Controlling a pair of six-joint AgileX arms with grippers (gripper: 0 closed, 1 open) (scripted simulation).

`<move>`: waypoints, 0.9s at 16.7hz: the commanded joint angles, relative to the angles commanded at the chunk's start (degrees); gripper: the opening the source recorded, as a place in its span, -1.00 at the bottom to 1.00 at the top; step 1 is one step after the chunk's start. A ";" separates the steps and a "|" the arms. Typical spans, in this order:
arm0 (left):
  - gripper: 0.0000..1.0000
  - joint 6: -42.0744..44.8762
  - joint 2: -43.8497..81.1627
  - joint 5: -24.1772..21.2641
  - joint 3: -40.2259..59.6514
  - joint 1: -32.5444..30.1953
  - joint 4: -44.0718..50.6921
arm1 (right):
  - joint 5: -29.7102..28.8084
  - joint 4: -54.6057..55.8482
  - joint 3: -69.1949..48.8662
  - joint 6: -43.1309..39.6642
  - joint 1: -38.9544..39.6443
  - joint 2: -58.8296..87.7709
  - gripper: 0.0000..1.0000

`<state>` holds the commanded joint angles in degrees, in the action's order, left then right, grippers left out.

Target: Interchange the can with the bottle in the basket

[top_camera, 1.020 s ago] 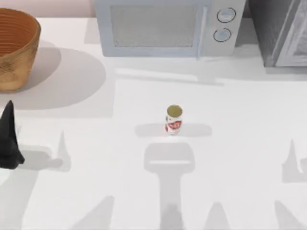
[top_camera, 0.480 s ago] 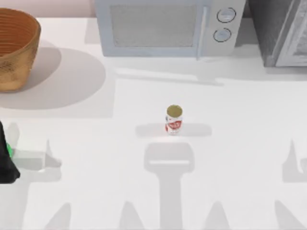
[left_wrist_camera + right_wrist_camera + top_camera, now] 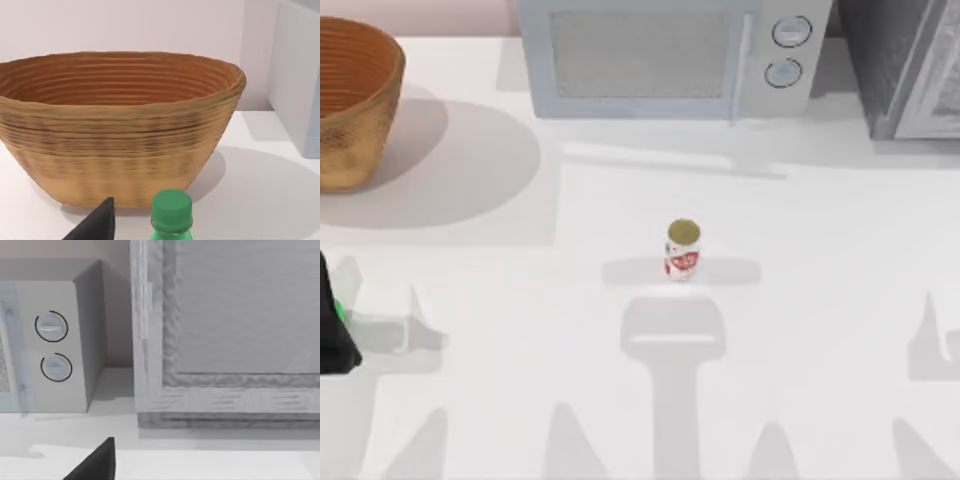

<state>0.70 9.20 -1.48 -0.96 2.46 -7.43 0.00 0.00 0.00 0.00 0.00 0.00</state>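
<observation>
At the near left edge of the table point(image 3: 520, 330), the left gripper point(image 3: 334, 335) shows as a dark shape at the border of the top view, with a sliver of the green bottle point(image 3: 338, 312) against it; whether its fingers are clamped on the bottle cannot be told. In the left wrist view one dark fingertip point(image 3: 95, 225) sits just beside the bottle's green cap, and the basket stands upright behind them, its ribbed inside bare as far as that view reaches. The bottle is therefore outside the basket, near its foot on the table's left side. Farther in, near the middle of the table, the can point(image 3: 682, 250) stands upright and alone, well apart from both bottle and basket. The basket point(image 3: 350, 100) sits at the far left corner, and along the back edge stand a microwave point(image 3: 665, 55) and, to its right, a grey cabinet point(image 3: 905, 65). The right wrist view looks at the microwave's two dials and the cabinet front, with one dark tip of the right gripper's fingers point(image 3: 97, 462) at its lower edge; their state cannot be told. Compared with half a second ago, the left gripper and bottle are in almost the same spot at the left edge, and the can and basket have not moved. A second ago the gripper stood higher against that edge and no green showed beside it.
</observation>
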 joint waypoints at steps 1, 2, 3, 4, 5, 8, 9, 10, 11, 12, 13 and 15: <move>1.00 0.26 3.31 -0.70 -0.24 0.74 -2.80 | 0.00 0.00 0.00 0.00 0.00 0.00 1.00; 1.00 0.56 6.99 -1.52 -0.47 1.51 -5.94 | 0.00 0.00 0.00 0.00 0.00 0.00 1.00; 1.00 0.89 10.99 -2.44 -0.68 2.32 -9.36 | 0.00 0.00 0.00 0.00 0.00 0.00 1.00; 1.00 1.24 15.25 -3.44 -0.89 3.15 -13.03 | 0.00 0.00 0.00 0.00 0.00 0.00 1.00; 1.00 1.61 19.72 -4.51 -1.09 4.02 -16.89 | 0.00 0.00 0.00 0.00 0.00 0.00 1.00; 1.00 2.78 33.76 -7.87 -1.65 6.65 -28.98 | 0.00 0.00 0.00 0.00 0.00 0.00 1.00; 1.00 3.17 38.45 -8.98 -1.83 7.53 -32.98 | 0.00 0.00 0.00 0.00 0.00 0.00 1.00; 1.00 3.53 43.06 -10.05 -2.03 8.40 -36.87 | 0.00 0.00 0.00 0.00 0.00 0.00 1.00; 1.00 3.88 47.53 -11.06 -2.24 9.27 -40.61 | 0.00 0.00 0.00 0.00 0.00 0.00 1.00; 1.00 4.20 51.81 -12.00 -2.45 10.10 -44.14 | 0.00 0.00 0.00 0.00 0.00 0.00 1.00; 1.00 4.49 55.84 -12.87 -2.67 10.91 -47.44 | 0.00 0.00 0.00 0.00 0.00 0.00 1.00; 1.00 4.99 62.96 -14.34 -3.10 12.37 -53.19 | 0.00 0.00 0.00 0.00 0.00 0.00 1.00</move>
<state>5.69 72.15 -15.82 -4.07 14.82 -60.62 0.00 0.00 0.00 0.00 0.00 0.00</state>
